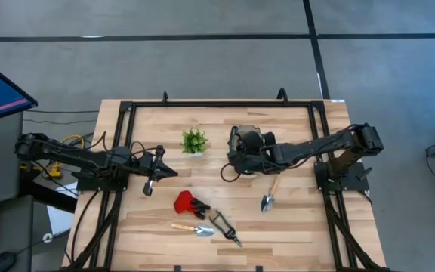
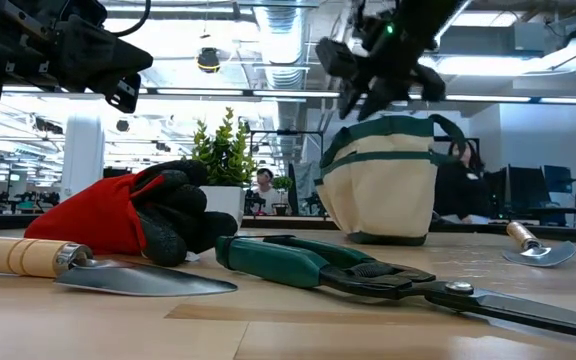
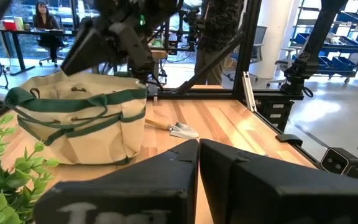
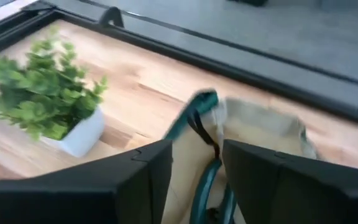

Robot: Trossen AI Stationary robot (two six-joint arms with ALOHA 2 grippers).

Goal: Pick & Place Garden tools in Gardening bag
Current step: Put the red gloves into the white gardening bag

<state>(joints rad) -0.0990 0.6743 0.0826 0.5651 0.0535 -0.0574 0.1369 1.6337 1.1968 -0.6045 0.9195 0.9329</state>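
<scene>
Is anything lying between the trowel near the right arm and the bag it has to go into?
Nothing visible: bare wood separates the trowel from the bag. The right gripper, jaws apart, hangs over the bag's opening.

2 dark, cable-draped jointed arms [image 1: 308, 147]

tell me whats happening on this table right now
A two-armed robot is packing garden tools into a gardening bag. The right hand hangs over the bag's open top, fingers apart, with nothing visibly held. One trowel lies on the table beside the bag. Nearer the front edge lie a red-and-black glove, another trowel and the pruners. The left hand waits shut above the table's left side. A small potted plant stands next to the bag.
</scene>
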